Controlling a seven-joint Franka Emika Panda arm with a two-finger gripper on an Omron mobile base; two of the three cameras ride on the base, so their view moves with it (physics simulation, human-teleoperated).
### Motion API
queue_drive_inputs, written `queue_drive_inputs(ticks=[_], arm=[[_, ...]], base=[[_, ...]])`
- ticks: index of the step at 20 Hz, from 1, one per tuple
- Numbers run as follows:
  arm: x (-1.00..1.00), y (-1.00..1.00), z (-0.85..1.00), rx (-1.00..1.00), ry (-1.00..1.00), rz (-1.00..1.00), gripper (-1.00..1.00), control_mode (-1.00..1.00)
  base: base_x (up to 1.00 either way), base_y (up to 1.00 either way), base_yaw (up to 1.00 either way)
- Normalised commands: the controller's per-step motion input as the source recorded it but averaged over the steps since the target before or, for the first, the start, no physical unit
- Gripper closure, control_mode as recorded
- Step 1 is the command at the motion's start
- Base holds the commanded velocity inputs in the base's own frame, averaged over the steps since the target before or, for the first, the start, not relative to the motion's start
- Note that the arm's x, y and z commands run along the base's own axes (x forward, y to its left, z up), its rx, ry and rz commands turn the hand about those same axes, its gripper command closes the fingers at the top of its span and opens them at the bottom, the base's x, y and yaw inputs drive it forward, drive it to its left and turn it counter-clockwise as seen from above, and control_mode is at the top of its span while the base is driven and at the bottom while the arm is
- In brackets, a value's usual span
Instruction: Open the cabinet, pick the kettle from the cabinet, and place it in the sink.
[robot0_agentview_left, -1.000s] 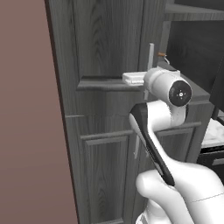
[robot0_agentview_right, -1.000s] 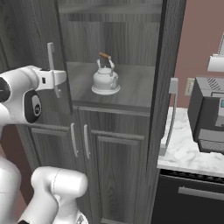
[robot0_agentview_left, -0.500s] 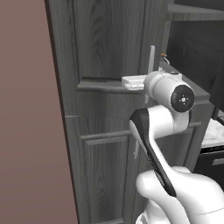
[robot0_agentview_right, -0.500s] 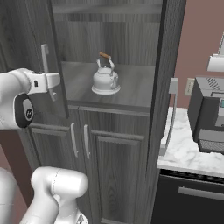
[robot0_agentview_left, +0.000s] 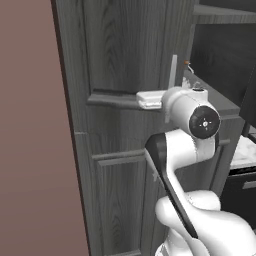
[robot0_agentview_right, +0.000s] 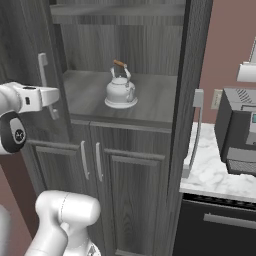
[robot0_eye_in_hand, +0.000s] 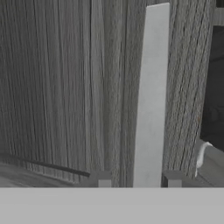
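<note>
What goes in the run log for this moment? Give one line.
stage: opening cabinet | gripper: astride left door's silver bar handle | kettle: upright on shelf, untouched

The arm (robot0_agentview_left: 185, 150) is glossy white with rounded, thick segments. A black band runs along one link, and a dark round cap with a small pale mark, maybe a screw, closes the joint. Its hand is a flat white block.
</note>
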Motion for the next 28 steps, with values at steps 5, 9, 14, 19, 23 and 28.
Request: queue_drive_inputs(ticks=[5, 9, 14, 19, 23, 28], arm=[[-0.34, 0.35, 0.0, 0.0, 0.0, -0.07, 1.0, -1.0], [-0.31, 0.36, 0.0, 0.0, 0.0, -0.07, 1.0, -1.0], [-0.31, 0.37, 0.0, 0.0, 0.0, -0.07, 1.0, -1.0], [-0.31, 0.38, 0.0, 0.0, 0.0, -0.08, 1.0, -1.0], [-0.29, 0.39, 0.0, 0.0, 0.0, -0.07, 1.0, -1.0], [-0.29, 0.4, -0.01, 0.0, 0.0, -0.06, 1.0, -1.0]], base=[[0.0, 0.0, 0.0], [0.0, 0.0, 0.0], [0.0, 0.0, 0.0], [0.0, 0.0, 0.0], [0.0, 0.0, 0.0], [0.0, 0.0, 0.0]])
